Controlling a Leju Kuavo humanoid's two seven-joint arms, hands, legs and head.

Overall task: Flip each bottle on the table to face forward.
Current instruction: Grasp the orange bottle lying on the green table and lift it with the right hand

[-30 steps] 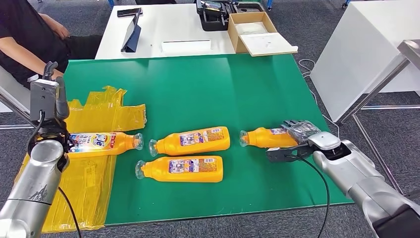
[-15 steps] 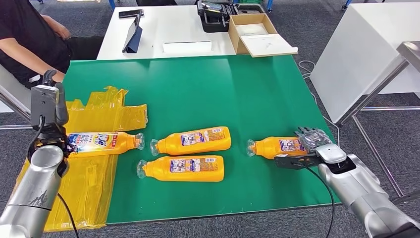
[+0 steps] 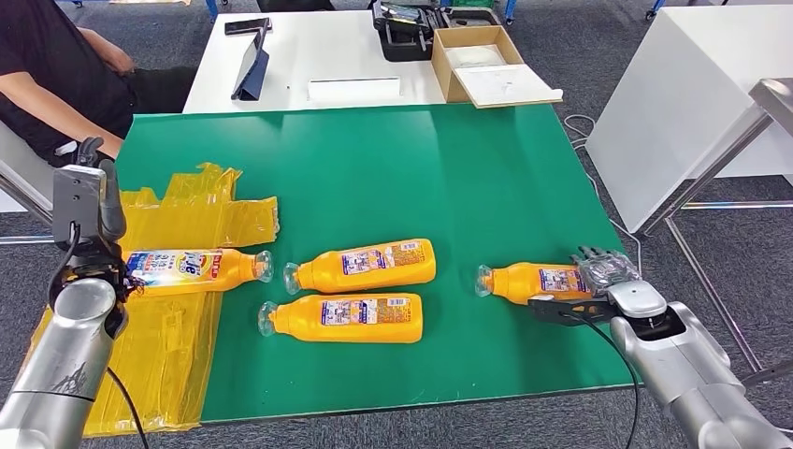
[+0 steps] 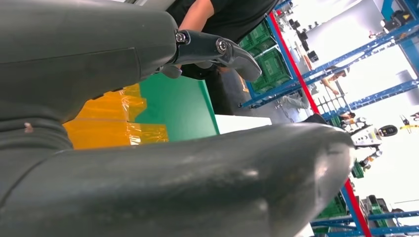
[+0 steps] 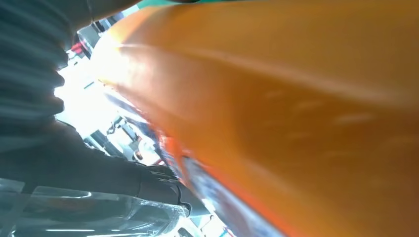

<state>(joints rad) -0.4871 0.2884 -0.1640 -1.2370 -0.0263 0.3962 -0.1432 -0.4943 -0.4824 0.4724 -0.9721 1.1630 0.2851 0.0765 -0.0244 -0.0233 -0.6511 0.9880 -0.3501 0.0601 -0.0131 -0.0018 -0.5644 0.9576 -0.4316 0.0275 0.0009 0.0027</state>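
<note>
Several orange bottles lie on their sides on the green table point(image 3: 374, 168). My right hand point(image 3: 603, 281) is open around the rightmost bottle point(image 3: 533, 280) by its base near the table's right edge, label turned up; in the right wrist view this bottle point(image 5: 276, 98) sits close against the dark fingers point(image 5: 74, 163). Two bottles point(image 3: 360, 265) point(image 3: 341, 318) lie in the middle, back labels up. The left bottle point(image 3: 192, 267) rests on yellow film with its blue and red label up. My left hand point(image 3: 89, 201) stands at that bottle's base end; its thumb point(image 4: 148, 163) and fingers point(image 4: 217, 47) are apart with nothing between.
Crumpled yellow film point(image 3: 178, 346) covers the table's left side and hangs over the edge. A person in black point(image 3: 56, 65) sits at the far left. A white table point(image 3: 309, 56) behind carries a cardboard box point(image 3: 486, 61) and a tablet. Another white table point(image 3: 692, 94) stands to the right.
My right hand has drawn the rightmost bottle to the right and nearer the front edge, and its label now shows more. The left hand has hardly moved.
</note>
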